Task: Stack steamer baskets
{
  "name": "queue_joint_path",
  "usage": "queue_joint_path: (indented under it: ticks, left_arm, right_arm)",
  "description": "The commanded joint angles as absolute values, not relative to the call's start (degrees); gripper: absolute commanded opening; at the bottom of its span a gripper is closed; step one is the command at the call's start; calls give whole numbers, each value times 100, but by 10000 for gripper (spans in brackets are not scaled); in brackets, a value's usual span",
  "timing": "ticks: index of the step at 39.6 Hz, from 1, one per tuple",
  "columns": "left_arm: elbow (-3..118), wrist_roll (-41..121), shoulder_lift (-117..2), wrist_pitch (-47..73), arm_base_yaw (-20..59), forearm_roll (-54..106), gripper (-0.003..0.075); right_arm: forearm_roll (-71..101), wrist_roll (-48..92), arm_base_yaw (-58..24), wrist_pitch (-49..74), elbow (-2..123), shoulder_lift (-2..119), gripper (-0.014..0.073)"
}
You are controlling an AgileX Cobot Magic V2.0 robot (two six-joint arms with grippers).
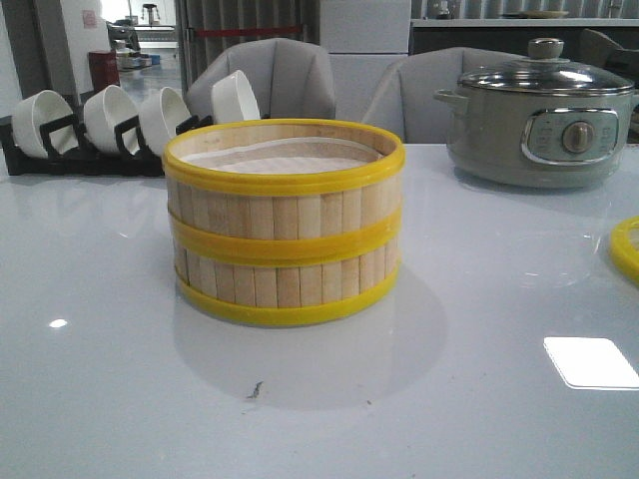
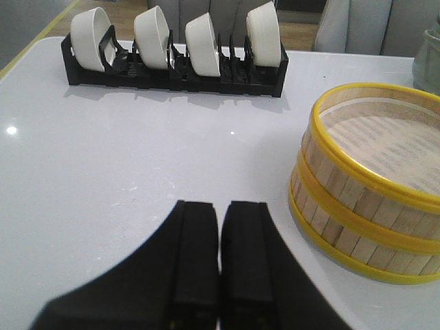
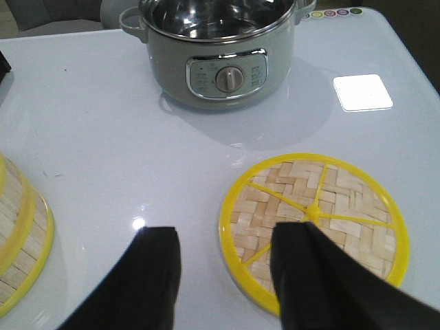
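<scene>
Already two baskets [image 1: 285, 222] stand stacked mid-table, one squarely on the other, with the bowl rack [image 1: 60, 140] behind them to the left and the pot [image 1: 539, 125] behind to the right. Off to their right the lid [image 3: 314, 231] lies flat on the table [image 1: 449, 399], apart from the stack, the right gripper [image 3: 223, 265] spread wide above its near edge. The left gripper [image 2: 220, 261] hangs beside the stack with its fingers pressed together on nothing.

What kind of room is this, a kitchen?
Probably a mock kitchen or dining setup: stacked steamer baskets, an electric pot and a rack of white bowls share a white table, with grey chairs behind.
</scene>
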State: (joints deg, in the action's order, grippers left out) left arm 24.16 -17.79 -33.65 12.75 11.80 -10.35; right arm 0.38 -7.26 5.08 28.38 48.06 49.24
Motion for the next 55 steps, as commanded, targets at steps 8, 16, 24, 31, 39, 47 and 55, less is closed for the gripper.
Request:
queue_joint_path:
  ticks: [8, 16, 24, 31, 39, 47, 55]
  left_arm:
    - [2569, -1807, -3357, 847, 1168, -1032, 94]
    - [2569, -1807, -3357, 847, 1141, -1032, 94]
    - [2569, -1807, -3357, 847, 1141, -1032, 94]
    - [2569, -1807, -3357, 847, 1141, -1032, 94]
    - [2569, -1807, -3357, 847, 1141, -1032, 94]
    - [2569, -1807, -3357, 847, 1141, -1032, 94]
    - [2569, -1807, -3357, 847, 1141, -1032, 94]
  right_arm:
    - [31, -684, 503, 2563, 4903, 4899, 222]
    - [31, -684, 503, 2807, 4670, 4899, 58]
    - [35, -684, 434, 2966, 4448, 4899, 57]
    - [35, -684, 332, 3338, 4434, 4899, 76]
    - [35, -680, 332, 3582, 4434, 4899, 326]
    - [0, -680, 337, 3729, 4434, 4899, 379]
    - [-30, -680, 419, 3478, 4495, 5374, 379]
